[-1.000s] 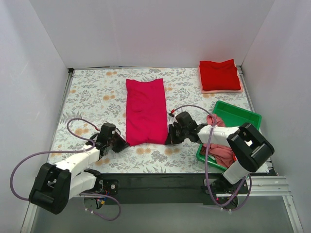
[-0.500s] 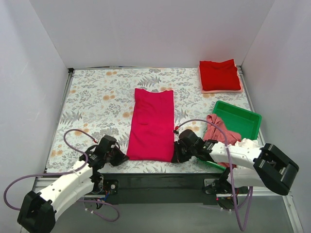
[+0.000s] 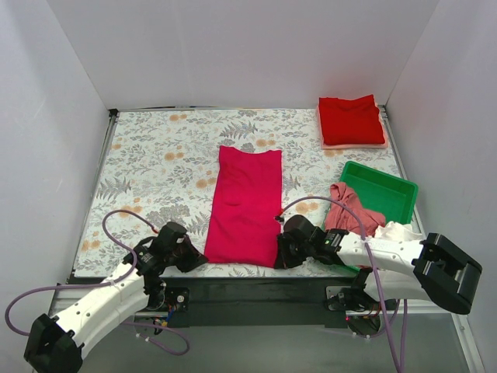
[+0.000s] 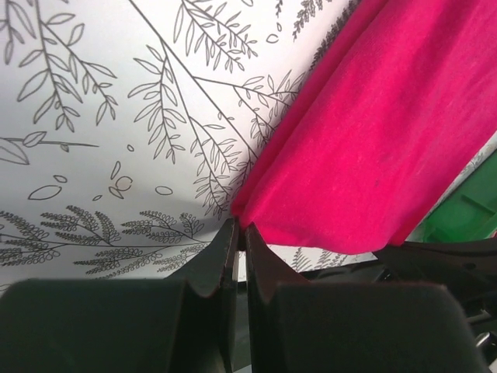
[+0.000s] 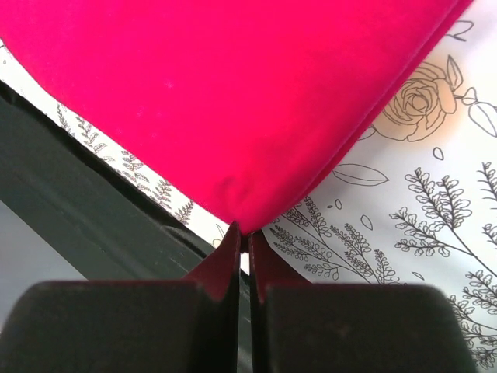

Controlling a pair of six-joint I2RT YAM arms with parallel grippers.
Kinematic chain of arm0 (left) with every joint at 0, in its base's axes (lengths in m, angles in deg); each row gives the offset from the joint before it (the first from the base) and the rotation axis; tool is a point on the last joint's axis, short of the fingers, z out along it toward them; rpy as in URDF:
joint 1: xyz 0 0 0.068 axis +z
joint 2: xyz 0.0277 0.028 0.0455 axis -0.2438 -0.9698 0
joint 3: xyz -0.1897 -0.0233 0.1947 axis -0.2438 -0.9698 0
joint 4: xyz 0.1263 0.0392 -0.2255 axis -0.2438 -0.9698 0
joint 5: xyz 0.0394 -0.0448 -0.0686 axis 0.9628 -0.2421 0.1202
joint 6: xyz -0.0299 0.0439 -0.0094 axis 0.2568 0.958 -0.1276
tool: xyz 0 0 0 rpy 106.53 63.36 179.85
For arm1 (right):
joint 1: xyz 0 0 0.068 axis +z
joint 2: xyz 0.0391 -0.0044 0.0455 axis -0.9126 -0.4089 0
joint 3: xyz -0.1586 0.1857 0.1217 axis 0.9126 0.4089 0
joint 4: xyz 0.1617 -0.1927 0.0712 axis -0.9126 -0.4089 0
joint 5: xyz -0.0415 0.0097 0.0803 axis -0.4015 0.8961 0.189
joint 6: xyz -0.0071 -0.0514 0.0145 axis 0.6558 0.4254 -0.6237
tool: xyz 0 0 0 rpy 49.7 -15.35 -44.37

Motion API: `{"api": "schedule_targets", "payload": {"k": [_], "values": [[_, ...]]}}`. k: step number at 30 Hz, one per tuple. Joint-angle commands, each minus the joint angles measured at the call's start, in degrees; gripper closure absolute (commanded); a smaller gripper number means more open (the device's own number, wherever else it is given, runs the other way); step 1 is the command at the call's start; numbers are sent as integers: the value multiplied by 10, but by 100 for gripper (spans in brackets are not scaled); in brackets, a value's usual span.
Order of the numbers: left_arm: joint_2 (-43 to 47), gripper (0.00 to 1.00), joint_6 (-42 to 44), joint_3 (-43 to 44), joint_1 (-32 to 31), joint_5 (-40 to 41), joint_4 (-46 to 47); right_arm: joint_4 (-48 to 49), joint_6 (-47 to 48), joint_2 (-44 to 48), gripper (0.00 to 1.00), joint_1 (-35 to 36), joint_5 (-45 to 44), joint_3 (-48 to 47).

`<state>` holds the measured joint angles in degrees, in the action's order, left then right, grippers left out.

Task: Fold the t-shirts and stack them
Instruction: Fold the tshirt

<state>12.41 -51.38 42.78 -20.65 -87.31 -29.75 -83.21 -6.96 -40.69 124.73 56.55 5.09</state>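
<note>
A magenta-crimson t-shirt [image 3: 245,206], folded into a long strip, lies on the floral table and reaches the near edge. My left gripper [image 3: 199,258] is shut on its near left corner [image 4: 247,203]. My right gripper [image 3: 279,259] is shut on its near right corner [image 5: 237,210]. A folded brighter red t-shirt [image 3: 351,120] sits on a pale pink one [image 3: 356,145] at the back right. A dusty-pink tee [image 3: 351,208] and a white one [image 3: 397,231] spill from the green tray [image 3: 386,186].
The green tray stands at the right, close behind my right arm. White walls close in the left, back and right sides. The table's dark front rail [image 3: 248,281] runs just below both grippers. Purple cables loop by each arm.
Both grippers have pulled the magenta-crimson t-shirt toward the near edge and a little to the right. The shirt's far end has slid nearer. The red stack and the tray have not moved.
</note>
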Motion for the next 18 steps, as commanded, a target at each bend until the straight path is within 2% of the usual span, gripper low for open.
{"api": "schedule_targets", "payload": {"k": [1, 8, 18], "values": [[10, 100, -6, 28, -6, 18, -24, -12, -2, 1, 99, 6, -4, -18], [11, 100, -7, 100, -6, 64, -48, -74, 21, 63, 99, 6, -41, -56], [22, 100, 4, 241, -6, 61, -191, -243, 61, 129, 99, 5, 32, -165]]}}
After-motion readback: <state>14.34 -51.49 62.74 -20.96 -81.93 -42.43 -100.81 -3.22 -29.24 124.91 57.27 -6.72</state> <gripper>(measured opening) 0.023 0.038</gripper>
